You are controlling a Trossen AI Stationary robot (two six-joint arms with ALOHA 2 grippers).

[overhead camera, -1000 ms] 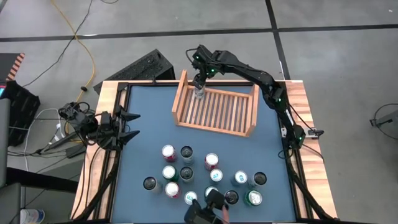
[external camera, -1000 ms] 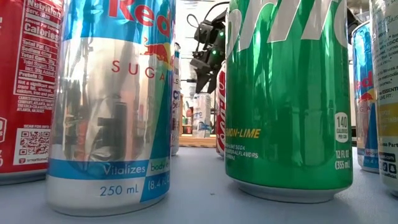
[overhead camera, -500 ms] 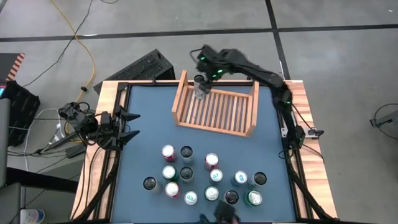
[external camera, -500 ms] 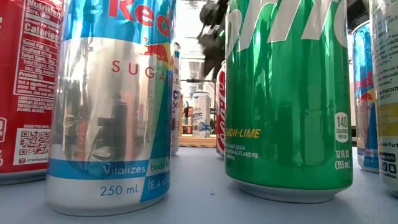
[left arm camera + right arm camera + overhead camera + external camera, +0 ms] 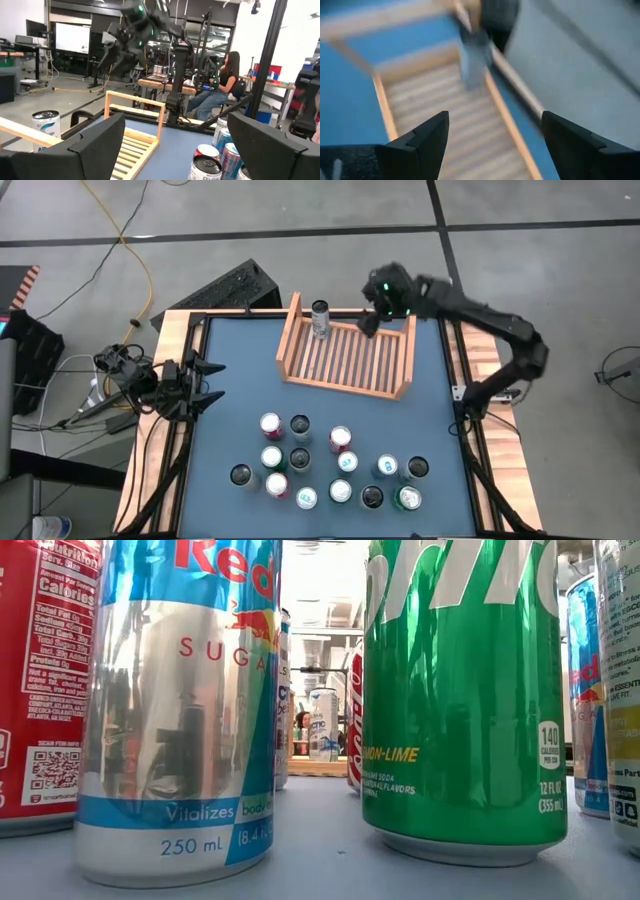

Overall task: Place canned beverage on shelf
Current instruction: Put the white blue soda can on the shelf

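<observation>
A silver and blue canned beverage (image 5: 320, 318) stands upright on its base in the far left corner of the light wooden shelf (image 5: 345, 358); it also shows in the low view (image 5: 323, 724) and in the left wrist view (image 5: 46, 128). My right gripper (image 5: 368, 324) hangs open above the shelf's far right part, to the right of the can and apart from it, with nothing between its fingers (image 5: 492, 145). My left gripper (image 5: 212, 380) waits open at the table's left edge.
Several more cans (image 5: 330, 465) stand upright in a cluster near the table's front edge, filling the low view (image 5: 465, 700). The blue mat between shelf and cluster is bare (image 5: 240, 395). A person (image 5: 225, 82) sits in the room beyond the table.
My right gripper has drawn away from the can, rising and going toward the table's right edge, its fingers staying open. The can has stayed upright in the shelf's far left corner. A dark thing at the table's near edge has gone out of view.
</observation>
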